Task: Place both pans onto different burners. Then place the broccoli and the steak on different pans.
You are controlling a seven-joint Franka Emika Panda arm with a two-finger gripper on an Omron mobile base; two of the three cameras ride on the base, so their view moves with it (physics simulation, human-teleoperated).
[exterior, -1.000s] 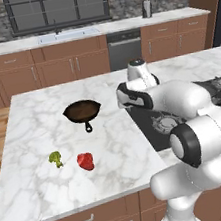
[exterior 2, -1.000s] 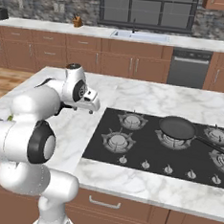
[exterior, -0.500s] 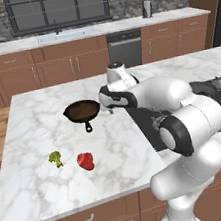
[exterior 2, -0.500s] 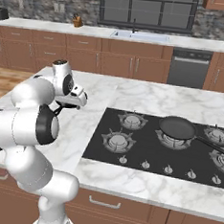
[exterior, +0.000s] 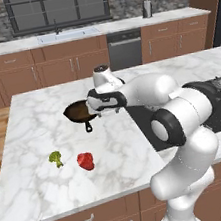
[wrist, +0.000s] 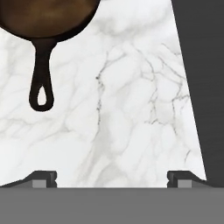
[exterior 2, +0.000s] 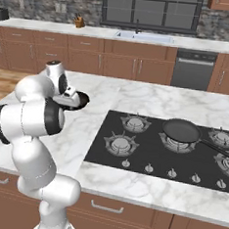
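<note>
The rust-brown pan (exterior: pixel 76 111) lies on the marble island, its handle (wrist: pixel 41 83) pointing toward the front edge. My gripper (exterior: pixel 104 112) hovers just right of that pan, open, with bare marble between the fingertips (wrist: pixel 43 178). In the hand view the brown pan (wrist: pixel 43 15) fills the top left corner. The near-black pan (exterior 2: pixel 181 129) rests on the middle burner of the cooktop (exterior 2: pixel 147 156). Two free burners (exterior 2: pixel 120 144) (exterior 2: pixel 135 122) lie to its left. The green broccoli (exterior: pixel 55 158) and the red steak (exterior: pixel 85 160) sit side by side on the marble, near the front left.
The black cooktop's edge (wrist: pixel 201 65) runs down the right of the hand view. Small knobs (exterior 2: pixel 171 173) line the cooktop's front. A far counter holds a sink (exterior: pixel 67 34), with a dishwasher (exterior: pixel 125 49) below it. My own white arm (exterior: pixel 179 117) crosses above the island's right half.
The arm has swung left from over the cooktop's edge to beside the brown pan. The jaws stayed open. Pans, broccoli and steak have not moved.
</note>
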